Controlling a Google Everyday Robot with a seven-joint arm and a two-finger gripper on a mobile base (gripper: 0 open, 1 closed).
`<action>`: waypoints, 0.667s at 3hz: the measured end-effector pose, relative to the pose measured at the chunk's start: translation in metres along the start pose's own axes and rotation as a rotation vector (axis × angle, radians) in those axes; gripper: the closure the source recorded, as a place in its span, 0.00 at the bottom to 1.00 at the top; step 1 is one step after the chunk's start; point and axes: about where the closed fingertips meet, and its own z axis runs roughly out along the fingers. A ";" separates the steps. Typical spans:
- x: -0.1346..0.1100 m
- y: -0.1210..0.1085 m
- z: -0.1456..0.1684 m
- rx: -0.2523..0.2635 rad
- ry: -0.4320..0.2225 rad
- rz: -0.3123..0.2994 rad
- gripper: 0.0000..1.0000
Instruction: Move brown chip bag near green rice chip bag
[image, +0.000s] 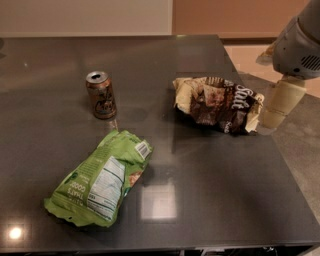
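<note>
The brown chip bag (220, 103) lies crumpled on the dark table, right of centre, dark brown and cream with white script lettering. The green rice chip bag (100, 179) lies at the front left, its white nutrition panel and barcode facing up. My gripper (280, 104) hangs just past the table's right edge, right beside the brown bag's right end and apart from it. It holds nothing that I can see. The two bags lie well apart, with bare table between them.
A small brown soda can (101, 94) stands upright at the left, behind the green bag. The dark table (210, 200) ends close to the brown bag on the right. My grey arm housing (298, 45) sits above the gripper at the upper right.
</note>
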 end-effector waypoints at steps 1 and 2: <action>-0.004 -0.019 0.026 -0.005 -0.018 0.016 0.00; -0.003 -0.038 0.061 -0.008 -0.020 0.034 0.00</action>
